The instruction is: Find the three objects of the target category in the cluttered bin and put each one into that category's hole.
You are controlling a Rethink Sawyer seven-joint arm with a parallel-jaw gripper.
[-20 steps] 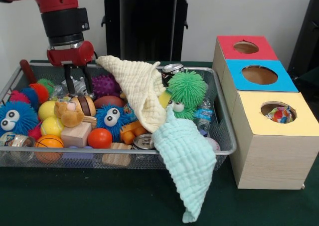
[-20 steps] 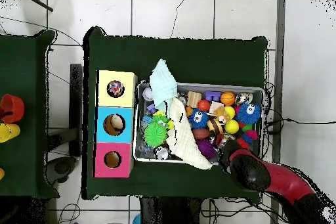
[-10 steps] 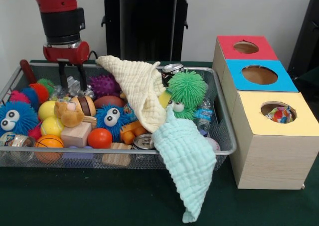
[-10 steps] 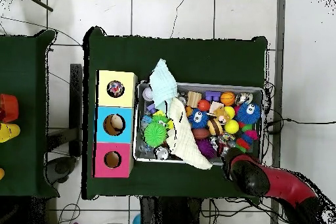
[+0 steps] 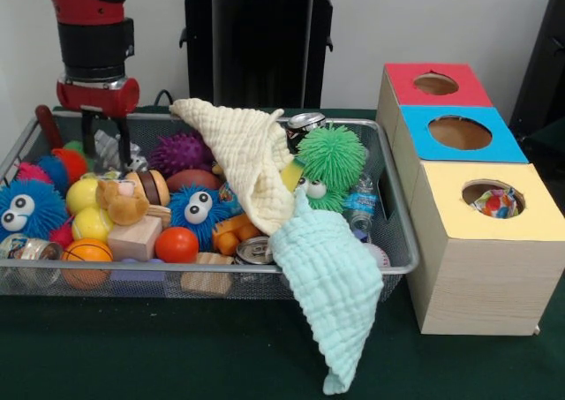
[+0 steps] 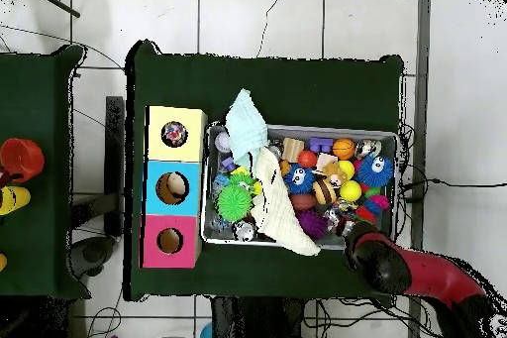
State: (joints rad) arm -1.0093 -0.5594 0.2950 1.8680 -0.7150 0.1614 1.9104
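A: Far left first. What's the arm doing?

B: Red arm (image 5: 88,20) hangs over the left back corner of the wire bin (image 5: 399,232). The jaws sit low there, just above the toys. A pale crinkled item (image 5: 106,144) shows in between them. The jaws are open, not closed on it.

A: Contents under and beside that?

B: Blue fuzzy toy with eyes (image 5: 25,207) against the left wall. Yellow ball (image 5: 84,193) beside it, orange ball (image 5: 86,252) at the front mesh. Small bear toy (image 5: 124,201) resting over a wooden block (image 5: 134,237). Red ball (image 5: 177,245) just right of the block. Purple spiky ball (image 5: 184,151) further back.

A: Middle of the bin?

B: Cream cloth (image 5: 247,162) draped from the back rim down over the pile. A can (image 5: 256,251) lies at its lower edge. Green fuzzy ball (image 5: 332,157) sits high on the right side. Mint cloth (image 5: 331,285) spills over the front rim and hangs down to the green counter (image 5: 132,347).

A: And the holes?

B: Three boxes in a row just right of the bin, apart from the arm. Red box (image 5: 433,84) farthest back, blue box (image 5: 459,133) between, yellow box (image 5: 485,201) nearest. Each has one round hole on top. A colourful item (image 5: 496,203) shows inside the yellow one.
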